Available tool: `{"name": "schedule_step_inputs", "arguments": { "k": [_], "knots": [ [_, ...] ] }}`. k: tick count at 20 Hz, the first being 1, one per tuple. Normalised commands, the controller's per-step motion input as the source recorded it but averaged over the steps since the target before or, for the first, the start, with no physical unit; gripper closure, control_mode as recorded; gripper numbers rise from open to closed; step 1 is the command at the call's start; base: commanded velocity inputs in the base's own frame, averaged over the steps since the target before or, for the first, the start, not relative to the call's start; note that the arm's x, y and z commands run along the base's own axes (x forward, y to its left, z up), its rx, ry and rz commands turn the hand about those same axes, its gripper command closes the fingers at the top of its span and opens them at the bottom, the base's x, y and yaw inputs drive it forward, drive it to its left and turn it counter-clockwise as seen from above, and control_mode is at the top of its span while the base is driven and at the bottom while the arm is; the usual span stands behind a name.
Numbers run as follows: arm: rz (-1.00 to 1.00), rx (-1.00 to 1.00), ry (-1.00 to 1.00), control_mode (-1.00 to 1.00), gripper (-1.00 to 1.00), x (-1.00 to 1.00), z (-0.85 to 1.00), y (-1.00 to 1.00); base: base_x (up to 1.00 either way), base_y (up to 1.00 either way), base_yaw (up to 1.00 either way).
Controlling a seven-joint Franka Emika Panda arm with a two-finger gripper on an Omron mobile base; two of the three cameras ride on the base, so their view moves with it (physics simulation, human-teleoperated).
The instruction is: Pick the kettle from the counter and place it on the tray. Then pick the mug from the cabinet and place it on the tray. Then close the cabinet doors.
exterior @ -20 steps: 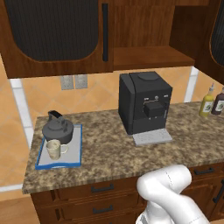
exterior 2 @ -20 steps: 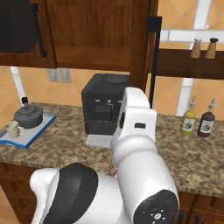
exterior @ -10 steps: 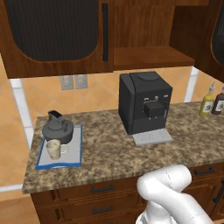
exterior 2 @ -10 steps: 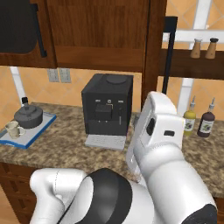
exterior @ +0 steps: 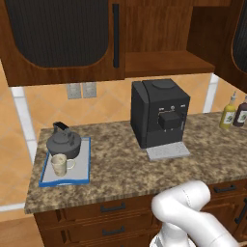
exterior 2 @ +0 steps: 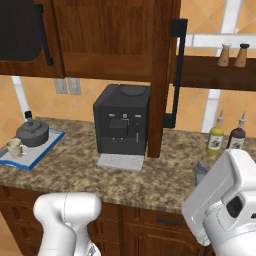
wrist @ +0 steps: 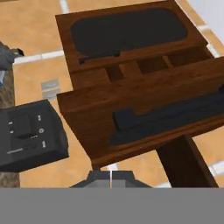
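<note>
Blue-rimmed tray (exterior: 85,163) left of the coffee machine (exterior: 159,116) holds kettle (exterior: 63,143) and mug (exterior: 60,164); one cabinet door (exterior 2: 162,75) stands open; claw (wrist: 111,176) pressed together, empty.

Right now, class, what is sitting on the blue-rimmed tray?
The tray holds the dark grey kettle at the back and the cream mug in front. The tray surface beneath them is covered, so anything underneath cannot be seen.
</note>
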Motion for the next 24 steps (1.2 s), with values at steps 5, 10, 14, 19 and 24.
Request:
{"name": "schedule_step_inputs", "arguments": {
  "k": [5, 10, 14, 19, 24],
  "knots": [
    [0.11, 0.08, -0.06, -1.00, 1.00, 0.65, -0.36, -0.11, 0.00, 0.00, 0.00],
    [0.09, 0.09, 0.00, -1.00, 1.00, 1.00, -0.30, -0.11, 0.00, 0.00, 0.00],
    [0.13, 0.16, -0.01, -1.00, 1.00, 0.92, -0.01, -0.23, 0.00, 0.00, 0.00],
    [0.17, 0.15, -0.05, -1.00, 1.00, 0.77, 0.00, -0.03, 0.00, 0.00, 0.00],
    [0.18, 0.12, -0.14, -1.00, 1.00, 0.55, 0.06, 0.00, 0.00, 0.00, 0.00]
  ]
}}
